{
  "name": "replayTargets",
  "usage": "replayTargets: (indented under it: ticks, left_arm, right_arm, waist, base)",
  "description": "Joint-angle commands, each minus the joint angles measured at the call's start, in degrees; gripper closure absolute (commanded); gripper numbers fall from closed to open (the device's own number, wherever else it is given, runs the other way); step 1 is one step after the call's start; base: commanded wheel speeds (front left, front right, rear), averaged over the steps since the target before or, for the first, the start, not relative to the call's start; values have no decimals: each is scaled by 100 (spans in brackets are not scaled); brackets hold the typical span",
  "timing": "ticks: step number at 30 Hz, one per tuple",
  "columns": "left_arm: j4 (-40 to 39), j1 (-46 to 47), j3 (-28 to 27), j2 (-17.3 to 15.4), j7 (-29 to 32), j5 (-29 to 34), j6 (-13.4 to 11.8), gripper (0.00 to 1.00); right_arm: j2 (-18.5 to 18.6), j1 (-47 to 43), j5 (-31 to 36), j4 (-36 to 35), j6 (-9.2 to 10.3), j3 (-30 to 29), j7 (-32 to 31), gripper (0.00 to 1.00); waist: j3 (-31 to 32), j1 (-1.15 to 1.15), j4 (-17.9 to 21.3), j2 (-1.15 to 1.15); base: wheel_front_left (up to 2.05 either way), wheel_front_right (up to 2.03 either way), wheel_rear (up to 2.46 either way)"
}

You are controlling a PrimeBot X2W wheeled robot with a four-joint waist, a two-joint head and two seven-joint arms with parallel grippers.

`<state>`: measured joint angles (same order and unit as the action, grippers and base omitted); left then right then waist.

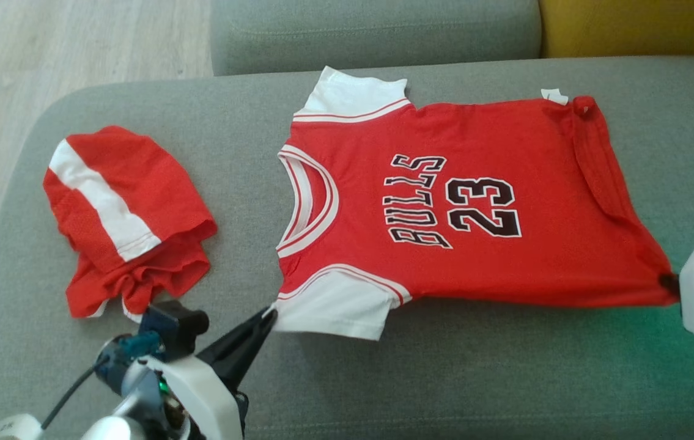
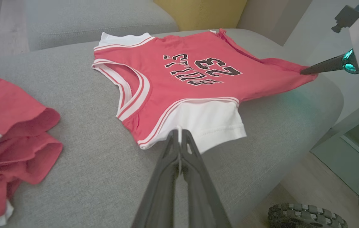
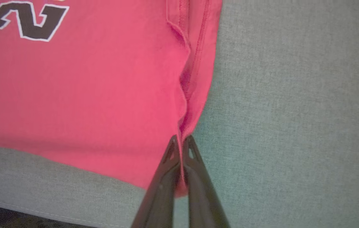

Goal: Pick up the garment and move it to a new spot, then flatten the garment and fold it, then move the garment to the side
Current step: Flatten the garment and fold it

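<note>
Closest in, left gripper (image 1: 270, 313) (image 2: 179, 131): fingers (image 2: 162, 183) clenched together on the edge of the near white sleeve (image 1: 334, 305) (image 2: 211, 122) of the jersey (image 1: 475, 263) (image 2: 179, 91) (image 3: 87, 95). Right gripper (image 1: 668, 282) (image 3: 182, 137) (image 2: 302, 72) off to the right side, its fingers (image 3: 160, 190) pinched shut on the near hem corner, red cloth caught between them. The near edge of the jersey ran taut between the two grips, with a shadow under it on the sofa (image 1: 444, 379) (image 2: 103, 164) (image 3: 293, 110), so that edge looked slightly raised.

The jersey lay spread face up across the middle of the grey sofa seat, neck toward the left, hem toward the right, "BULLS 23" in black on the chest. The hem side was rumpled, with a fold running along it. The far white sleeve (image 1: 350, 95) (image 2: 124, 40) lay flat on the cushion, and a small white tag (image 1: 554, 96) showed at the far hem corner.

Red shorts (image 1: 126, 214) (image 2: 8, 133) with a white stripe sat bunched on the left part of the seat, well apart from the jersey and near the left gripper's body, not touching it.

Further back were the grey backrest (image 1: 377, 30), a yellow cushion (image 1: 634, 27) to its right, and a pale wood floor (image 1: 47, 55) beyond the left end.
</note>
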<state>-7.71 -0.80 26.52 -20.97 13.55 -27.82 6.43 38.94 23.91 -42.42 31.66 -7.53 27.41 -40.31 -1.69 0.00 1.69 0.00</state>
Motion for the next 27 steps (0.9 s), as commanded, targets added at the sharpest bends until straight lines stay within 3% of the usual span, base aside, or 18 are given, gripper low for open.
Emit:
replayTargets:
  ticks: [1,13,27]
  left_arm:
    - [-236,381,-315,-134,-49,54,-64,100]
    - [237,1635,-392,64,-336,452,-161,100]
    - [1752,3302,193,366,-730,1098,-8,100]
  right_arm:
    - [275,78,15,-197,4,-116,28,100]
    - [-16,588,638,-390,4,-732,65,100]
    - [-410,1314,1398,113,4,-613,317,100]
  waist:
    - [-54,0,13,0]
    - [-685,0,85,0]
    - [-1381,0,96,0]
  base:
    - [0,0,0]
    - [0,0,0]
    - [0,0,0]
